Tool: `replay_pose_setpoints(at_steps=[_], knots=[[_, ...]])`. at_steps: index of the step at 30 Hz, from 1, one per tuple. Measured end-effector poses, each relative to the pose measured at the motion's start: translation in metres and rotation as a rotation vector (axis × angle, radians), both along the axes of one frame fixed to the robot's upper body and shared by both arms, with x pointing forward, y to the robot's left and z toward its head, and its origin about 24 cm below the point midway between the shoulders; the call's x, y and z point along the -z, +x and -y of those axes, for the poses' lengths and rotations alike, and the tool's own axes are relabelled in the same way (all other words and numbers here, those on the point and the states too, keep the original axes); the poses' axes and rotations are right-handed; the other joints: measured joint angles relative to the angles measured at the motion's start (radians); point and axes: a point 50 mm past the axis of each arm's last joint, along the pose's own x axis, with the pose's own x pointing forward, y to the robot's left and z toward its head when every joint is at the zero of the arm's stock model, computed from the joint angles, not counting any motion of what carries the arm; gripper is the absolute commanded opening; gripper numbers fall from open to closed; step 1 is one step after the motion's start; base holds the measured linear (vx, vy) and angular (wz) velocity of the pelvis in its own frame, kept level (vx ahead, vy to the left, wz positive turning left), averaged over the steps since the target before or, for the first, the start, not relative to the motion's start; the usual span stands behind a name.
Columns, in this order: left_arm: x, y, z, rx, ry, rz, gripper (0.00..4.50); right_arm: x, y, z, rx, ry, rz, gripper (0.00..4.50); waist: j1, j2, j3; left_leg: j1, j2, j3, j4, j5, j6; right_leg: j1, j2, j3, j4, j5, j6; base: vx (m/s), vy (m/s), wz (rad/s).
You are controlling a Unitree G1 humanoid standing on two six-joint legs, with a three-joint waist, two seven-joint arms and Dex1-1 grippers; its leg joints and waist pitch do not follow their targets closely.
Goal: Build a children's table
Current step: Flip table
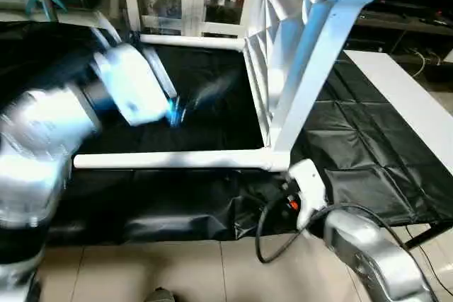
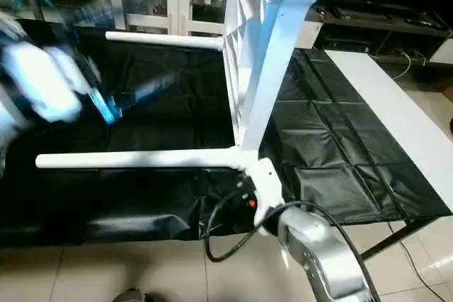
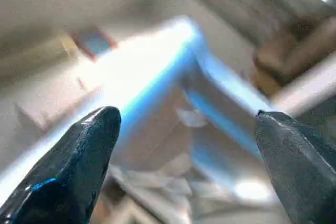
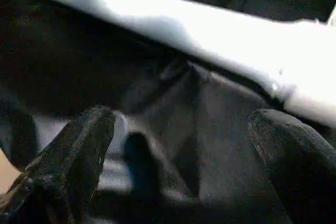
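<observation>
The white children's table lies tipped on its side on the black-draped table, legs jutting out. The left gripper and the right gripper are both spread wide, grasping nothing.

The children's table lies tipped on its side on the black-draped worktable, its ribbed top upright. Two legs jut out level toward the worktable's left edge, fencing open black cloth between them. Right of the top, cloth stays bare up to the white board.
</observation>
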Motion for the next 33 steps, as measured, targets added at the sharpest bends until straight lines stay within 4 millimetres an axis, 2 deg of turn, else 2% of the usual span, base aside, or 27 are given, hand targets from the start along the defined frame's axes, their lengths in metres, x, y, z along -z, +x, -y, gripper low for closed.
replay_pose_setpoints(at_steps=[4,9,13,20,25,26,30,33], knots=[[-0.013,-0.004,-0.003,-0.024,0.03,0.121,4.5,0.0,0.003,0.0,0.002,-0.011,0.006,4.44,0.003,-0.001,-0.001,0.001,0.0,0.0,0.0,0.001,-0.002,0.0,0.0,0.0,0.002,0.0,0.0,0.0,0.0,0.0],[-0.021,0.014,-0.018,-0.184,0.094,0.167,4.5,-0.002,0.005,-0.006,-0.006,0.002,0.011,4.44,0.01,0.0,0.0,0.001,0.0,-0.002,0.0,0.002,-0.003,-0.001,0.001,0.0,0.003,0.0,0.0,0.0,0.0,0.0],[-0.021,0.037,-0.032,-0.321,0.169,0.19,4.5,-0.004,0.006,-0.013,-0.016,0.004,0.032,4.44,0.021,0.002,0.002,0.0,0.0,-0.002,0.0,0.002,-0.003,-0.001,0.001,0.0,0.003,0.0,0.0,0.0,0.0,0.0],[-0.034,0.054,-0.039,-0.415,0.258,0.301,4.5,-0.004,0.007,-0.018,-0.017,-0.009,0.044,4.44,0.024,0.003,0.002,0.0,0.0,-0.003,0.0,0.002,-0.003,-0.001,0.001,-0.001,0.004,0.001,-0.001,0.0,0.0,0.0],[-0.044,0.065,-0.047,-0.483,0.314,0.349,4.5,-0.001,0.004,-0.021,-0.025,-0.017,0.037,4.44,0.023,0.01,0.004,0.0,0.0,-0.004,0.0,0.002,-0.004,-0.002,0.001,-0.001,0.004,0.002,-0.003,0.0,0.0,0.0],[-0.043,0.066,-0.048,-0.487,0.324,0.347,4.33,0.0,0.003,-0.022,-0.027,-0.021,0.034,4.48,0.024,0.011,0.004,0.0,0.0,-0.004,0.0,0.002,-0.004,-0.002,0.001,-0.001,0.004,0.003,-0.004,0.0,0.0,0.0],[-0.04,0.069,-0.05,-0.489,0.331,0.332,4.22,0.001,0.003,-0.023,-0.028,-0.025,0.033,4.5,0.026,0.015,0.006,0.0,0.0,-0.005,0.0,0.002,-0.004,-0.002,0.001,-0.001,0.004,0.004,-0.007,0.0,0.0,0.0],[-0.044,0.072,-0.051,-0.505,0.323,0.342,3.87,-0.004,0.003,-0.027,-0.036,0.022,0.064,4.5,0.026,0.018,0.008,0.0,0.0,-0.006,0.0,0.002,-0.004,-0.002,0.001,-0.002,0.004,0.004,-0.007,0.0,0.0,0.0]])
